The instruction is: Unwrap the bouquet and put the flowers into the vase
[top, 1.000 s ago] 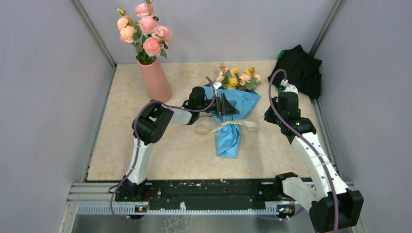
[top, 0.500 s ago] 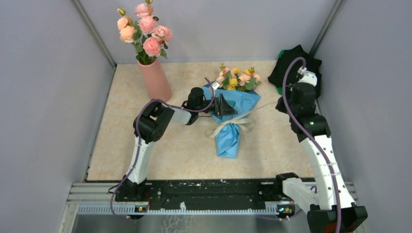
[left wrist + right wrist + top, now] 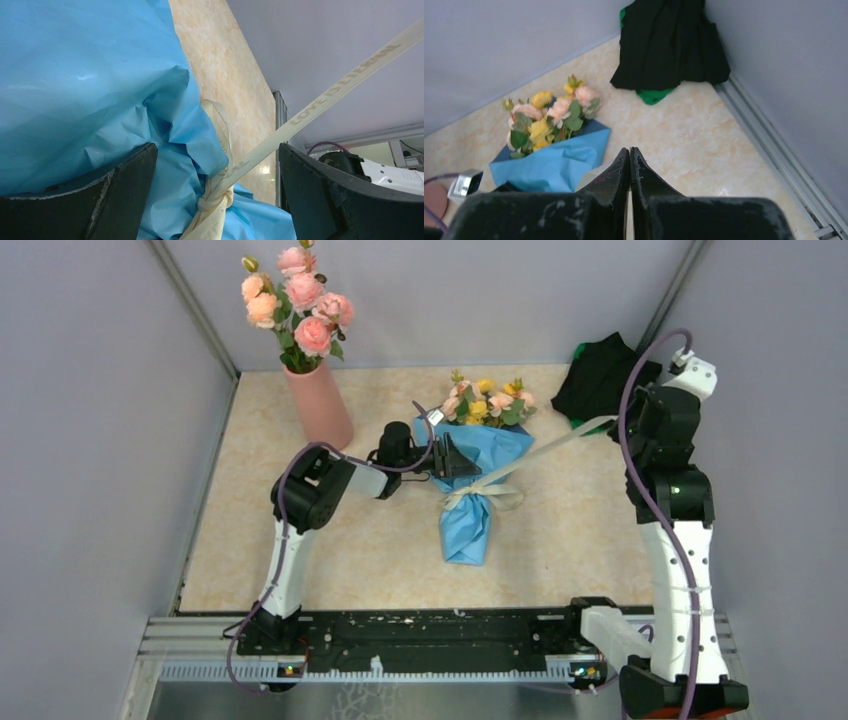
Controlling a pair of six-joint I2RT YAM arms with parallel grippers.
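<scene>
Honestly, with the right fingers (image 3: 616, 175) clenched on the taut ribbon (image 3: 540, 448) and the left fingers (image 3: 125, 175) spread wide, gripping nothing, the bouquet (image 3: 478, 475) lying on the tabletop (image 3: 380, 540) could just drag sideways, or the knot cinch tighter.

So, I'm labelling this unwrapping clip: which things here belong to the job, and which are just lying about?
Job: bouquet, its ribbon, flowers, vase; open left fingers over the bouquet; right fingers shut on the ribbon.
Lying about: black cloth heap, pink roses in the vase.
</scene>
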